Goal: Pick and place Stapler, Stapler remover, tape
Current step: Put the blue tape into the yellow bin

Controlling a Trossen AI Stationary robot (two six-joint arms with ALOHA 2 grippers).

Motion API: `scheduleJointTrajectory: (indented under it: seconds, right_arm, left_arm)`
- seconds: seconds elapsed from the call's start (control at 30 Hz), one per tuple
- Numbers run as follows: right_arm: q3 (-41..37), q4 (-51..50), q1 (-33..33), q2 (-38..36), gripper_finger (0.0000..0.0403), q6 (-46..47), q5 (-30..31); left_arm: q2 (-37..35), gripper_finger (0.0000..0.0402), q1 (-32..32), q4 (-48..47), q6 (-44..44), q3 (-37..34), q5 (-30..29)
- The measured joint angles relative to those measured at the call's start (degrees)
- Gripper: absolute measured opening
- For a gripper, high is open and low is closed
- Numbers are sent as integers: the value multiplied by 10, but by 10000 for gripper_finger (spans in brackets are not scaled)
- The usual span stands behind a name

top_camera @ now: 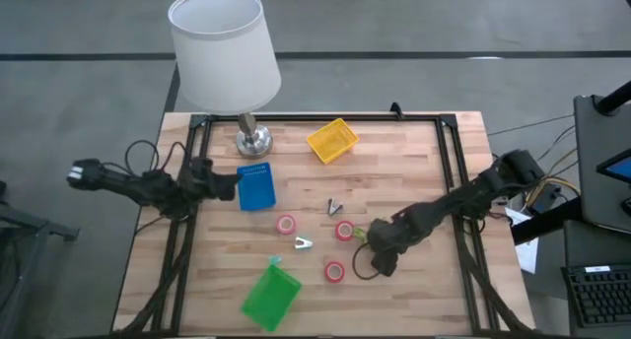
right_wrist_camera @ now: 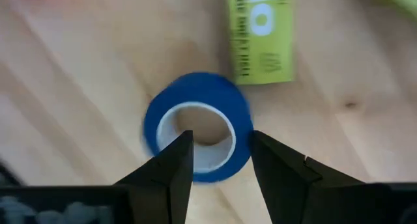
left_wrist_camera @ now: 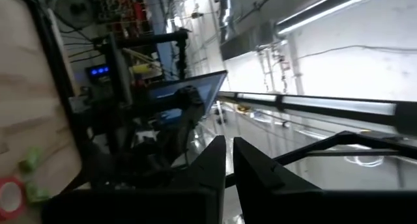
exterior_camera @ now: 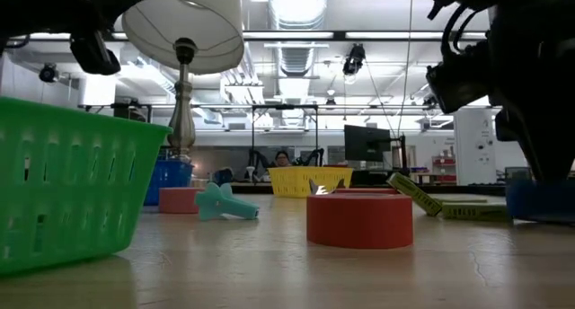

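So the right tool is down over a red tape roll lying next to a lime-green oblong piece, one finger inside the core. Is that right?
Not quite. The roll under the right tool is dark blue, not red, as the right wrist view shows. The rest holds: it lies beside the lime-green piece, and one finger reaches into the pale core while the other sits outside the ring.

Counted on the wooden counter (top_camera: 414, 171): tape rolls, baskets, small tools, a lamp.

Four ring-shaped tape rolls are counted: three pink-red ones (top_camera: 286, 224) (top_camera: 344, 231) (top_camera: 335, 271) and one dark blue roll with a pale core (right_wrist_camera: 197, 125). Three plastic baskets are seen: one yellow (top_camera: 331, 141), one blue (top_camera: 256, 186), one green (top_camera: 270, 295). Two small pale clawed tools (top_camera: 336, 206) (top_camera: 302, 243) are counted, two lime-green printed oblong pieces (right_wrist_camera: 259, 34), and one table lamp with a white shade (top_camera: 224, 45). Two dark robot arms are present.
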Motion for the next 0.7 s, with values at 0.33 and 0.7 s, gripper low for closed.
scheduleJointTrajectory:
  seconds: [0.33, 0.7]
  right_arm:
    - [-1, -18, 9, -22, 150, 14, 54]
    - [-18, -30, 8, -8, 148, 20, 53]
  left_arm:
    - [56, 33, 1, -9, 15, 27, -1]
    - [65, 32, 1, -8, 25, 29, -9]
